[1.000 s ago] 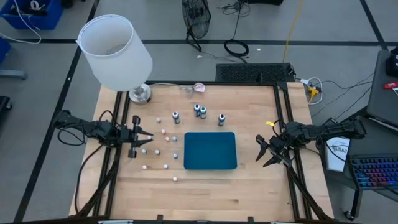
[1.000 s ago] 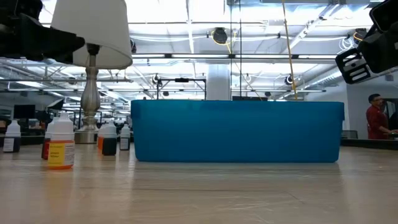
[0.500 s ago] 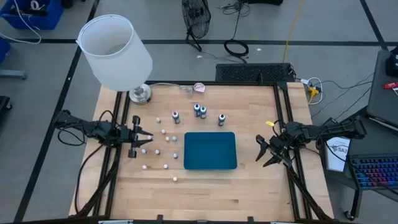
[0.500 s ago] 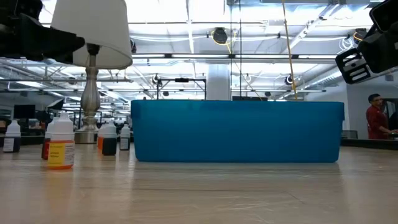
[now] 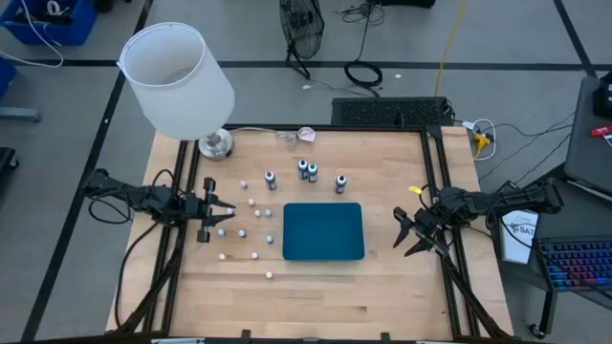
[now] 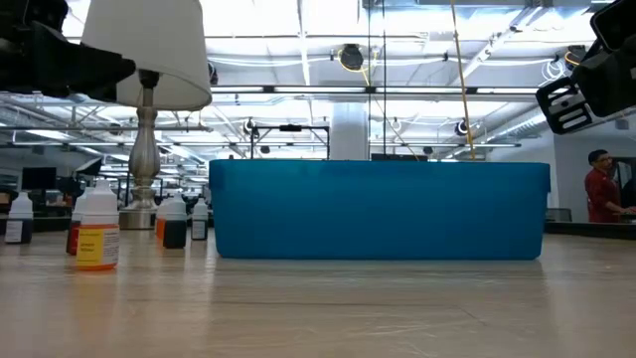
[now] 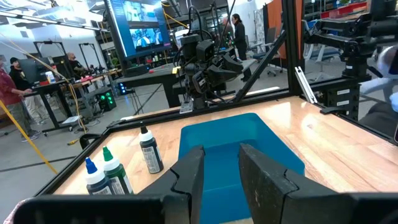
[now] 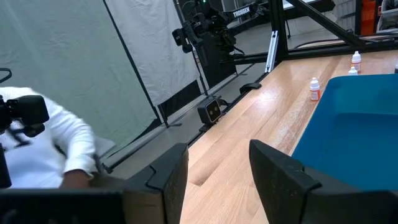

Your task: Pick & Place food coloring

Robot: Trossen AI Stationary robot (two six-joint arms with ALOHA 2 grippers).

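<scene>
No food coloring (image 5: 306,170) is in the blue tray (image 5: 323,231) yet. Left claw (image 5: 226,215) and right claw (image 5: 400,234) are open, holding nothing, over the desk (image 5: 382,172).

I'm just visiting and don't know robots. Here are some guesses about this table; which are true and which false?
1. The blue tray has bottles inside it. False: it holds nothing; the four dark bottles stand on the table behind it.
2. A lamp with a white shade stands at a back corner of the table. True.
3. The left gripper is holding a bottle. False: its fingers are open with nothing between them, at the table's left edge.
4. Small whitish bottles are scattered on the wood to the tray's left. True.
5. The right gripper is pressed down on the tray. False: it is open, to the tray's right and apart from it.
</scene>
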